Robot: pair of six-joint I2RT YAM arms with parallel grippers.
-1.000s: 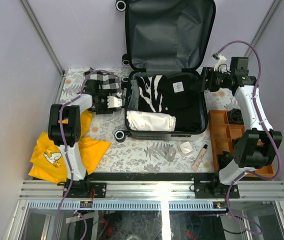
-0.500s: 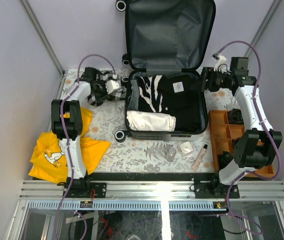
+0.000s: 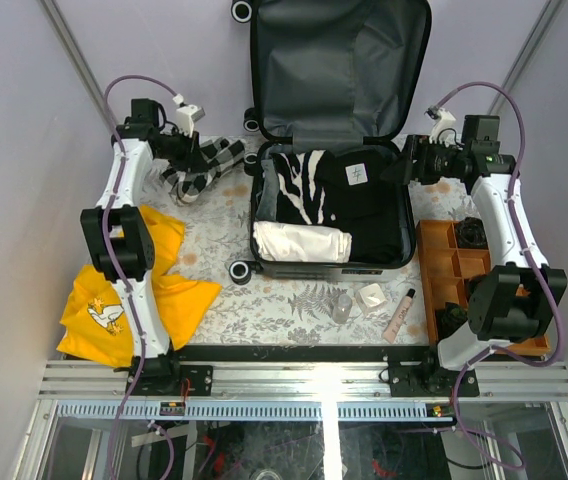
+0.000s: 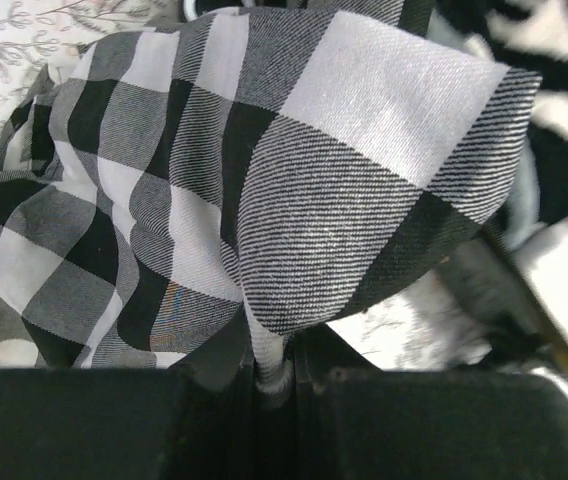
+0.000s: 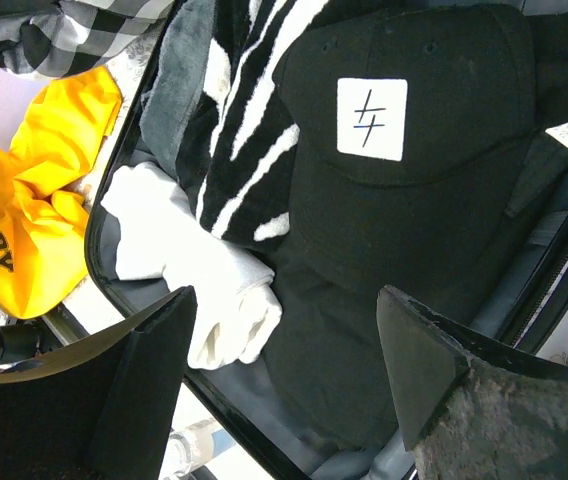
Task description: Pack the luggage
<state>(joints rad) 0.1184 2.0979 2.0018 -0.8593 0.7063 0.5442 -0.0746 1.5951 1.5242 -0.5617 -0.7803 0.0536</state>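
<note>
The luggage lies open at the table's back middle with its grey-lined lid upright. In it lie a zebra-striped garment, a black cap with a white patch, and a white roll. My left gripper is raised at the back left, shut on a black-and-white checked cloth that hangs beside the case's left rim. The left wrist view shows a fold of that cloth pinched between the jaws of my left gripper. My right gripper hovers open over the case's right rear corner, and nothing sits between the fingers of this gripper.
A yellow shirt lies crumpled at the front left by the left arm's base. An orange compartment tray stands right of the case. In front of the case lie a small clear bottle, a white packet and a tube.
My left gripper has shut on the checked cloth and lifted it up and back toward the left rear corner. The right arm has not moved.
</note>
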